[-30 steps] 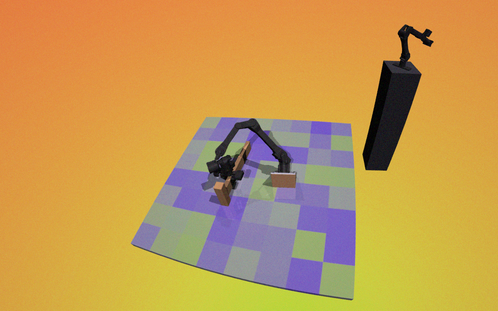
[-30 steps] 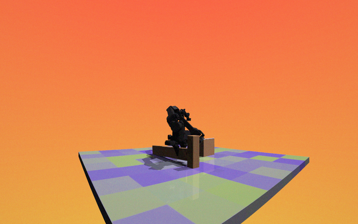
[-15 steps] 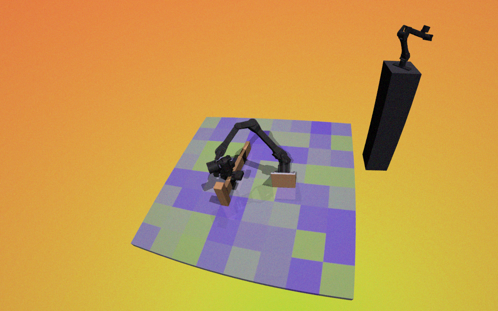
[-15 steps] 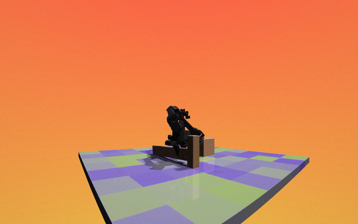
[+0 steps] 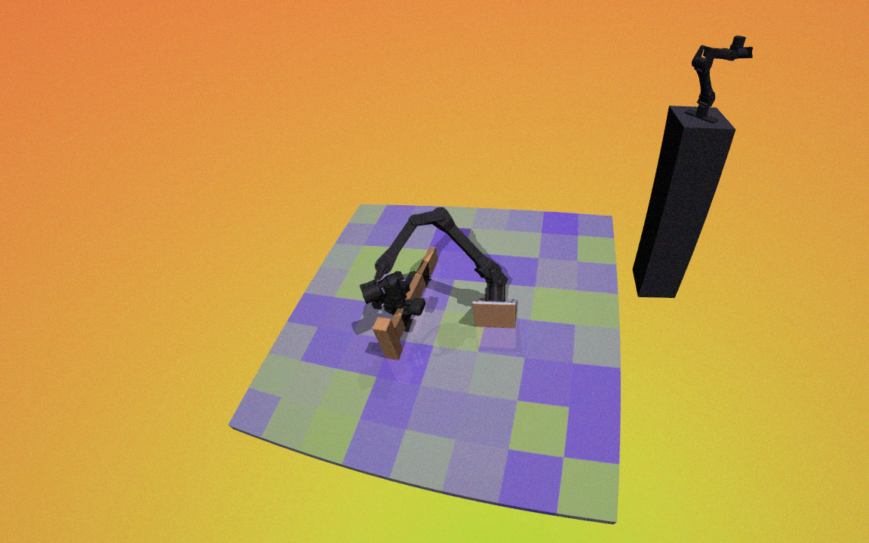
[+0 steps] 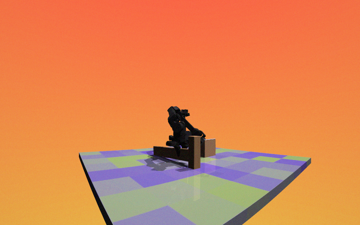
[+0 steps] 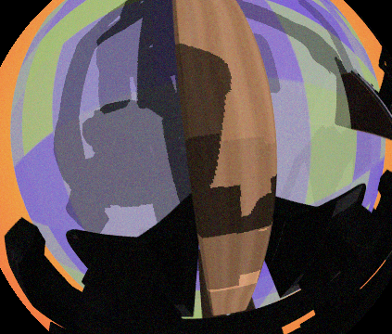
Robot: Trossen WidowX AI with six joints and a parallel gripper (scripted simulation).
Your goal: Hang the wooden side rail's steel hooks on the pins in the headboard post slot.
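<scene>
Top: post (image 5: 389,341) (image 6: 194,152) well inside table edges (image 5: 428,478) (image 6: 263,197)

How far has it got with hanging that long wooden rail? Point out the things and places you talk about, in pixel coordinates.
The gripper (image 5: 402,317) (image 6: 177,151) (image 7: 218,196) grips the rail (image 5: 416,286) (image 6: 166,152) (image 7: 251,111), its near end against the upright post (image 5: 389,339) (image 6: 194,152). The hooks and pins are hidden, so whether it is hung is unclear. Letting go and moving away are left.

Black arm (image 5: 468,244) (image 6: 188,123) — chunky, rounded joints
</scene>
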